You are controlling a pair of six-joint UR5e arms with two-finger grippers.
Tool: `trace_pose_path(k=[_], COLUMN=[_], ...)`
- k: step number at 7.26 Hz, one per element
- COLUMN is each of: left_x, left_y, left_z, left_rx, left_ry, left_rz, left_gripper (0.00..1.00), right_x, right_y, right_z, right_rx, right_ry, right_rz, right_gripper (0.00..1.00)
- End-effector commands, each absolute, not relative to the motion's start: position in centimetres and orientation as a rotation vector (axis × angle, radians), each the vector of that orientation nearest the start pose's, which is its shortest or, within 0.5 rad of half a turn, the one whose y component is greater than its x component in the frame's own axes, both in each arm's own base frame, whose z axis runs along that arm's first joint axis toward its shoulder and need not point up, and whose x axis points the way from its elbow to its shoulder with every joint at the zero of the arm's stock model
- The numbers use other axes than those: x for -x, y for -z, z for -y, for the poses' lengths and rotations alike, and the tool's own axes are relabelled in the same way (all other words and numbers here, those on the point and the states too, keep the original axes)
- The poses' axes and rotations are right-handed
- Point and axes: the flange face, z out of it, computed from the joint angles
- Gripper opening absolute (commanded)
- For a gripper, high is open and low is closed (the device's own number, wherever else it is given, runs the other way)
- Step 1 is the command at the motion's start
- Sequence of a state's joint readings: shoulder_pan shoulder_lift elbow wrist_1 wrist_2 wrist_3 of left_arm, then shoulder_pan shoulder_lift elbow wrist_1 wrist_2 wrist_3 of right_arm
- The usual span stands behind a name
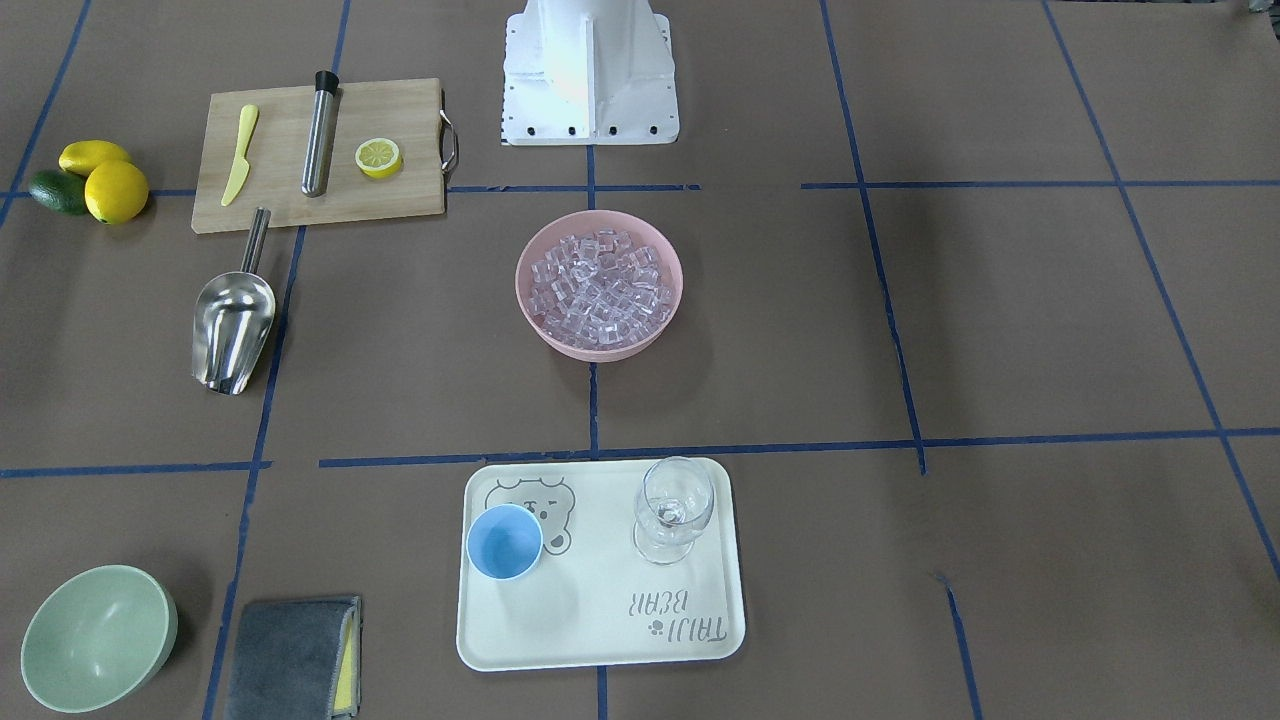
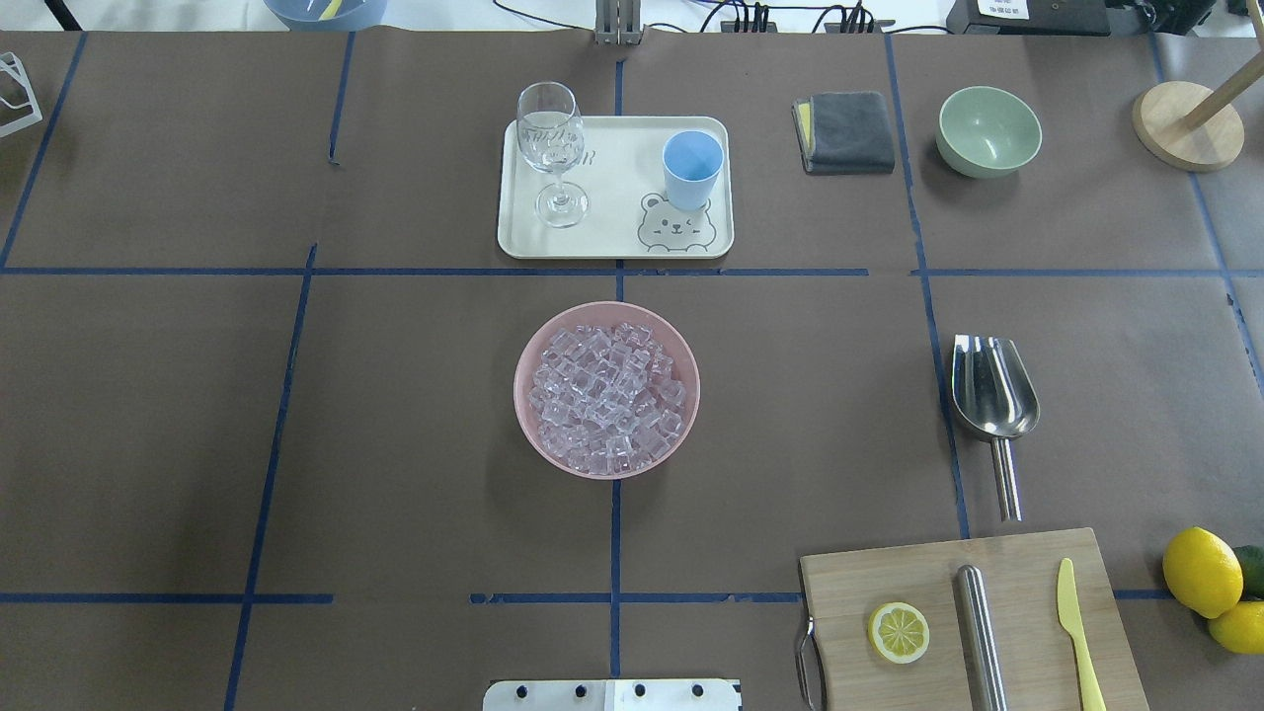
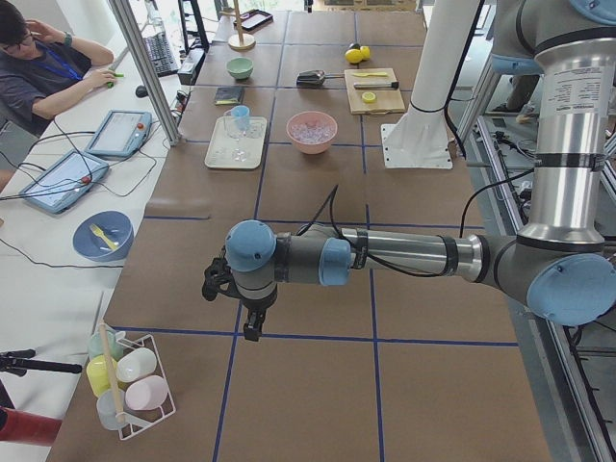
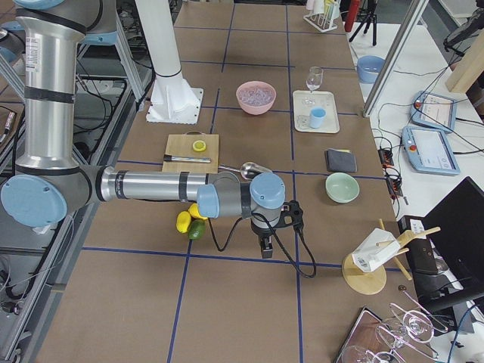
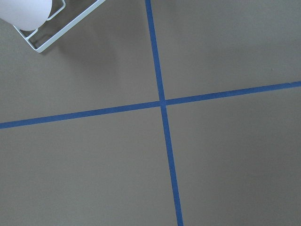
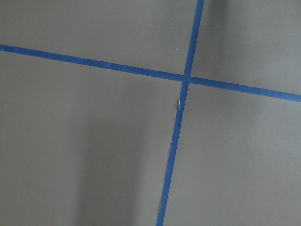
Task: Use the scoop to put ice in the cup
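The ice (image 2: 606,397) is a heap of clear cubes in a pink bowl (image 2: 520,390) at the table's middle. The light-blue cup (image 2: 691,168) stands upright and empty on a cream tray (image 2: 612,232) at the far side. The steel scoop (image 2: 992,395) lies flat on the table to the right, with its handle toward the cutting board. My left gripper (image 3: 252,327) hangs over bare table at the left end, far from these. My right gripper (image 4: 266,248) hangs over bare table at the right end, beyond the lemons. I cannot tell whether either gripper is open or shut.
A clear stemmed glass (image 2: 551,148) shares the tray. A cutting board (image 2: 973,617) holds a lemon half, a steel cylinder and a yellow knife. A grey cloth (image 2: 844,131), a green bowl (image 2: 988,130), lemons (image 2: 1201,573) and a wooden stand (image 2: 1188,123) lie on the right side.
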State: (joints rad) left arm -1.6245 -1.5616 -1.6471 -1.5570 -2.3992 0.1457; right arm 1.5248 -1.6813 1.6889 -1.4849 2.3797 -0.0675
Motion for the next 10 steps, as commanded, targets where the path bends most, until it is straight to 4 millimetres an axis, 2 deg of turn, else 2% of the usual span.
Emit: trace_pose_path(k=[1, 3, 5, 6, 7, 9, 10], left_x=[8.6, 8.6, 8.4, 8.5, 8.3, 8.2, 8.3], left_y=[-62.1, -62.0, -61.7, -61.8, -61.5, -60.1, -59.4], left_z=[48.8, 48.9, 49.0, 49.1, 49.3, 50.0, 50.5], left_rx=[-0.136, -0.139, -0.142, -0.142, -0.143, -0.198, -0.288], left_ry=[-0.112, -0.115, -0.123, -0.132, -0.135, -0.157, -0.191], left_rz=[-0.81, -0.803, -0.791, -0.733, -0.733, -0.738, -0.729], left_gripper=[1.0, 1.0, 1.0, 1.0, 1.0, 1.0, 1.0], right_x=[-4.0, -4.0, -4.0, -4.0, -4.0, -4.0, -4.0], right_y=[-64.1, -64.1, -63.2, -63.5, -62.9, -62.3, -62.4], right_z=[45.3, 45.3, 45.6, 45.6, 45.9, 46.0, 46.1], right_rx=[-0.097, -0.097, -0.114, -0.108, -0.12, -0.127, -0.122], right_ry=[0.144, 0.145, 0.152, 0.148, 0.153, 0.145, 0.143], right_rz=[0.808, 0.808, 0.809, 0.806, 0.807, 0.809, 0.815], right_gripper=[1.0, 1.0, 1.0, 1.0, 1.0, 1.0, 1.0])
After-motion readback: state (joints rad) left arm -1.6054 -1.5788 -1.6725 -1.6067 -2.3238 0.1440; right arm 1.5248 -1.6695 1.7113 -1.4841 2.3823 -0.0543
